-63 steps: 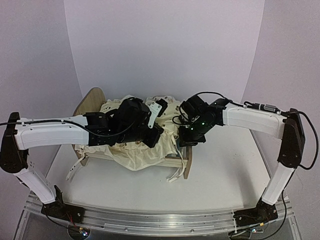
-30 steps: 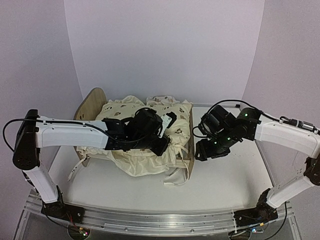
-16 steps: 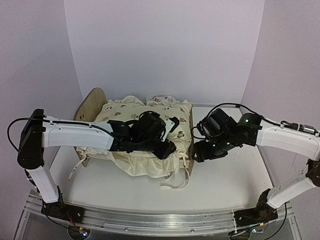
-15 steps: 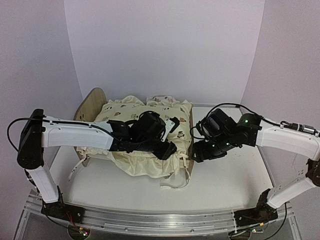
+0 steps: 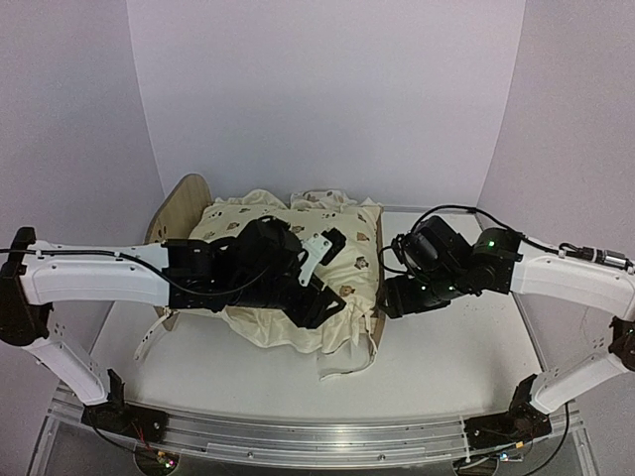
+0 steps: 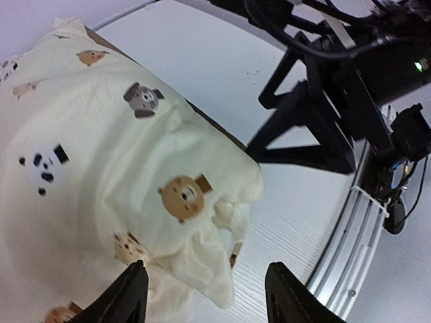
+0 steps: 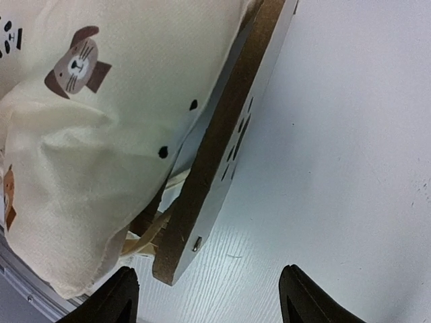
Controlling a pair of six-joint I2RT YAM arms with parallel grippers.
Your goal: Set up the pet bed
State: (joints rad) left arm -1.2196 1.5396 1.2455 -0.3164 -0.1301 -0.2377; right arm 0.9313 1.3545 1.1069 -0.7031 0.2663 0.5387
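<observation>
- Top external view: the pet bed (image 5: 179, 205) stands left of centre on the white surface (image 5: 446, 347). Its arched headboard is at the far left and its footboard (image 7: 229, 141) faces the right arm.
- The cream animal-print cushion (image 5: 347, 268) lies over the frame and hides the base. Its near edge spills over the side rail, and one corner hangs past the footboard.
- Step in hand, as judged: seating the cushion inside the frame. Not yet done.
- Left hand (image 6: 207, 296): released, fingers apart, nothing between them, hovering over the loose corner.
- Right hand (image 7: 214, 296): also released, spread wide above the surface just outside the footboard.
- Next move likely calls for pinching the overhanging corner and tucking it inside the footboard. The frame may need steadying.
- Surface: white with a faint grain, and an aluminium rail (image 5: 298, 436) at the near edge.
- Room: plain pale lilac walls (image 5: 327, 89).
</observation>
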